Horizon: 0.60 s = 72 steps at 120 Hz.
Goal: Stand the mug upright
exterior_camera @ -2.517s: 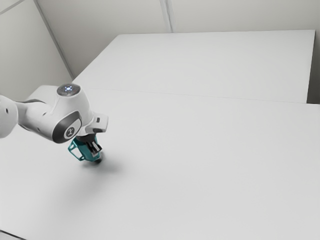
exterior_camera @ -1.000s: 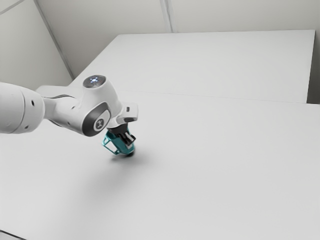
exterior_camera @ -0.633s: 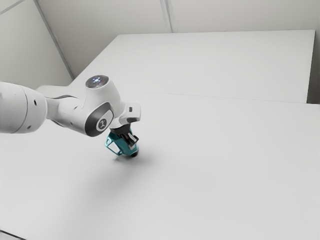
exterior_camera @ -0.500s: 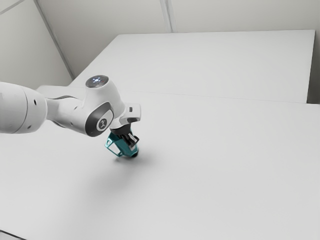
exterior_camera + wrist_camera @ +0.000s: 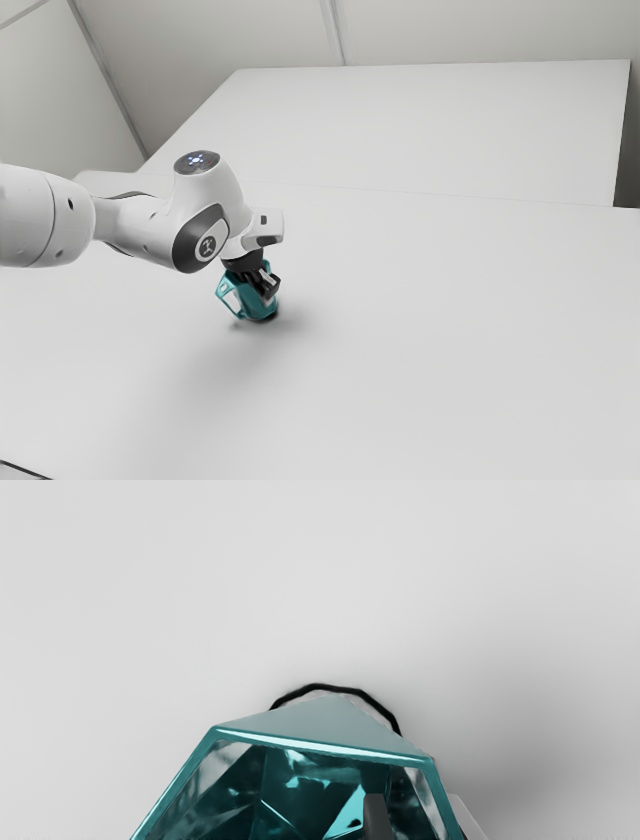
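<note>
Teal faceted mug (image 5: 255, 303): mouth toward our black metal gripper (image 5: 268, 284), base toward smooth white table (image 5: 420, 350), handle opp. us; can't tell if we're gripping or released

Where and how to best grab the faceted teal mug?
Grip the side wall at the open rim of the faceted teal mug, opposite its handle. Come from above, one jaw inside, one outside. The mouth faces the gripper, leaving a way in, and the thin, flat-faceted wall should pinch steadier than the angular handle jutting toward the exterior view's left.
</note>
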Each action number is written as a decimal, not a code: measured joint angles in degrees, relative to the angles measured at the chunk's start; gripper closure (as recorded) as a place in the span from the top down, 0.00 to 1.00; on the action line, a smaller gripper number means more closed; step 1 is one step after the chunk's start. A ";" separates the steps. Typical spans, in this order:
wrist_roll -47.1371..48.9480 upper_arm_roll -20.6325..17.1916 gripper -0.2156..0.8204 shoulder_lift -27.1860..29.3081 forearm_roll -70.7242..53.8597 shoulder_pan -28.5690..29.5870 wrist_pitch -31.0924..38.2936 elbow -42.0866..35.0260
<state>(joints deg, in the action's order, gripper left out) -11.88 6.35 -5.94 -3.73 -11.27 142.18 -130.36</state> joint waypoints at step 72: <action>-0.02 -0.69 0.59 2.27 -0.51 0.04 -2.58 1.64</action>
<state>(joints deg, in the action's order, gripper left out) -11.90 5.66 -3.67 -4.24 -11.23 139.60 -128.72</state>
